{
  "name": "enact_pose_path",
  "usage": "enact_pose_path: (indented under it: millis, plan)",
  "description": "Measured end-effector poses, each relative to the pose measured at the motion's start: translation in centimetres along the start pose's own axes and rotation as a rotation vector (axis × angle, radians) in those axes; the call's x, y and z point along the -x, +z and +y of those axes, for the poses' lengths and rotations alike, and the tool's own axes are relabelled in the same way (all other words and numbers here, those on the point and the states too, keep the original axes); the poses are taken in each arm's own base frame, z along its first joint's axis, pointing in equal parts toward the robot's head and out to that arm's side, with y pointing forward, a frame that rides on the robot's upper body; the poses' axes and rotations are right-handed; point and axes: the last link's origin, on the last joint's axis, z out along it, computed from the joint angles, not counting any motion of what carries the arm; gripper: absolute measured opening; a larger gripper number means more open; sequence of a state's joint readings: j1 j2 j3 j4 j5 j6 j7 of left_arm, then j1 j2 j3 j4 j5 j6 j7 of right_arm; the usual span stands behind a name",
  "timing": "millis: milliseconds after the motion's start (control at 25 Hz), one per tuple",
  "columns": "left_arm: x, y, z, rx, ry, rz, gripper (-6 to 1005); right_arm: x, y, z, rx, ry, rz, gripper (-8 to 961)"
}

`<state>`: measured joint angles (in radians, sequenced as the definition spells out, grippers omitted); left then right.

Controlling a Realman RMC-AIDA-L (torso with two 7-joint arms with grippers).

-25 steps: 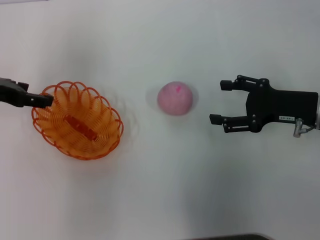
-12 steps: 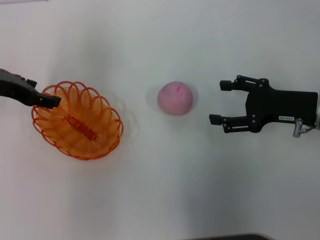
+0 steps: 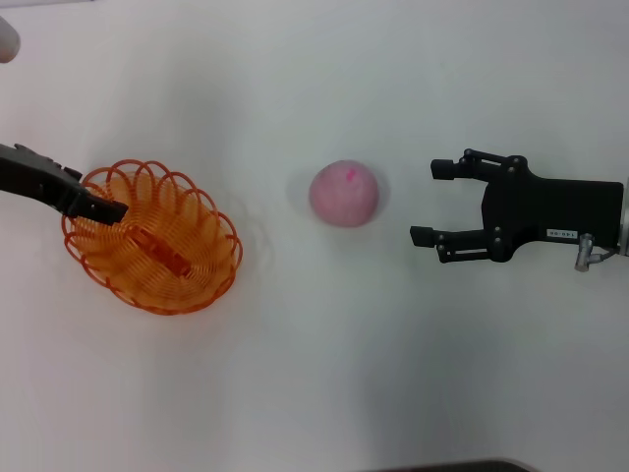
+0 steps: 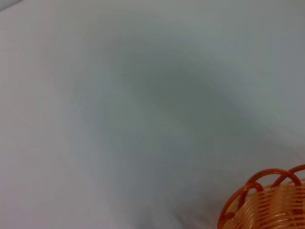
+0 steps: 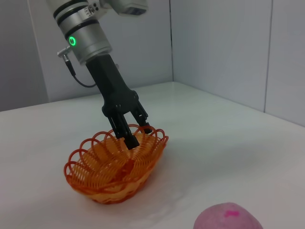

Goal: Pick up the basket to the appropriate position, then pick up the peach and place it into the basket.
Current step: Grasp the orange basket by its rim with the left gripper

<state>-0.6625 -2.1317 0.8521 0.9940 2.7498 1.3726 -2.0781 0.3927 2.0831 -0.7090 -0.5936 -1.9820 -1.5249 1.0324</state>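
Note:
The orange wire basket (image 3: 187, 285) sits on the white table at the left; it also shows in the right wrist view (image 5: 114, 169) and its rim in the left wrist view (image 4: 267, 200). My left gripper (image 3: 106, 208) comes in from the left at the basket's left rim. In the right wrist view the left gripper (image 5: 138, 133) is open, one finger inside the basket and one outside the rim. The pink peach (image 3: 344, 193) lies at the table's middle, apart from both grippers, and shows in the right wrist view (image 5: 228, 217). My right gripper (image 3: 430, 202) is open and empty, right of the peach.
The white table (image 3: 314, 374) carries only the basket and the peach. Its dark front edge (image 3: 452, 466) shows at the bottom. Grey walls (image 5: 214, 47) stand behind the table in the right wrist view.
My left gripper has moved right and lower, from the basket's left edge to over its rim. The basket, the peach and the right gripper have not moved.

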Motion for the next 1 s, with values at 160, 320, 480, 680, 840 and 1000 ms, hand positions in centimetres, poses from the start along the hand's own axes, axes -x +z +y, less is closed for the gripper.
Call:
enact_pose_path:
  millis: [160, 320, 480, 680, 840, 1000]
  plan:
    - [0.04, 0.29, 0.04, -0.003, 0.003, -0.005, 838, 0.0, 0.0, 0.0, 0.0, 0.0, 0.0, 924]
    - [0.22, 0.64, 0.13, 0.001, 0.009, -0.026, 838, 0.05, 0.04, -0.03, 0.0, -0.001, -0.001, 923]
    - [0.25, 0.78, 0.22, 0.002, 0.011, -0.034, 836, 0.12, 0.09, -0.07, 0.001, -0.003, -0.001, 922]
    - [0.12, 0.66, 0.21, 0.0, 0.012, -0.03, 796, 0.22, 0.16, -0.12, 0.003, -0.006, -0.002, 921]
    - [0.08, 0.7, 0.34, 0.004, 0.015, -0.033, 755, 0.24, 0.18, -0.16, 0.002, -0.007, -0.002, 920]
    - [0.0, 0.68, 0.34, 0.003, 0.002, -0.033, 612, 0.27, 0.2, -0.2, 0.001, -0.008, -0.002, 919]
